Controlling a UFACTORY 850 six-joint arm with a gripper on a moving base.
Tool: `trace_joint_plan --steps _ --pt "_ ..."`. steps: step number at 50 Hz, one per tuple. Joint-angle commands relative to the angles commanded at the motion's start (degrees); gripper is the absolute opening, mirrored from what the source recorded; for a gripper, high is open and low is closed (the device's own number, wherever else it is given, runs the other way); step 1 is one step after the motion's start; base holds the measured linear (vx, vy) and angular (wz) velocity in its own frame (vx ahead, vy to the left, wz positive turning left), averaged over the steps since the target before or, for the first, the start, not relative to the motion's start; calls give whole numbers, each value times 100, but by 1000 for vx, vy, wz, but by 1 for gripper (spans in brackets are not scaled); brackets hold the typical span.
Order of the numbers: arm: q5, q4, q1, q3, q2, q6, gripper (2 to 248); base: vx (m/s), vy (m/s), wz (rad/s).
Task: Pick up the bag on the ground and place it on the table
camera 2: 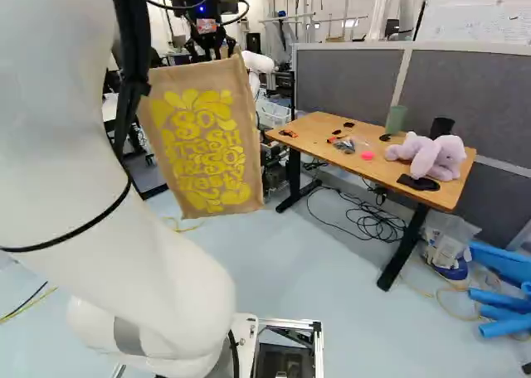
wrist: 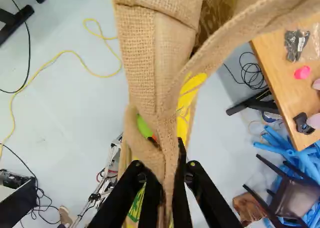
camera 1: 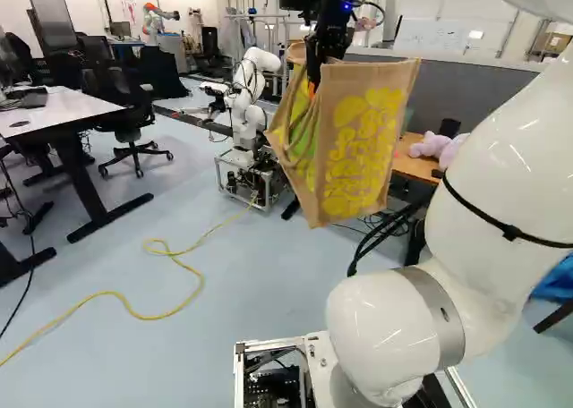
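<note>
Left base view, going left to right, is showing a white table [camera 1: 76,108], then the big brown bag [camera 1: 354,148] hanging in the air over the floor [camera 1: 206,274], then a wooden table [camera 1: 416,165]. The gripper [wrist: 167,180] is pinching a folded bit of the bag between its two fingers, and the rest is sagging at a tilt. If the bag is heavy or the arm starts swinging it fast, that small fold could be slipping out. Something green [wrist: 144,127] is peeping from the folds; I cannot tell if it is sitting inside or is part of the print. If it is loose, a big tip could be spilling it. Further right, the wooden table is carrying a see-through packet [camera 2: 344,146] of small bits, a green cup [camera 2: 396,118], a dark cup [camera 2: 441,128] and a soft toy [camera 2: 431,154]. I cannot see into the cups. Coming in too low, the bag could be catching the edge or knocking them over. By the table's leg, a clear plastic bag [camera 2: 448,237] is holding something white.
</note>
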Motion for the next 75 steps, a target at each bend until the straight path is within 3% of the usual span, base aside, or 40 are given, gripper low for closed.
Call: trace_joint_plan --steps 16,41,75 --pt "0 0 0 0 0 0 25 163 -15 -102" --pt "0 0 0 0 0 0 25 182 -51 -379" --pt "0 0 0 0 0 0 25 200 58 -39"
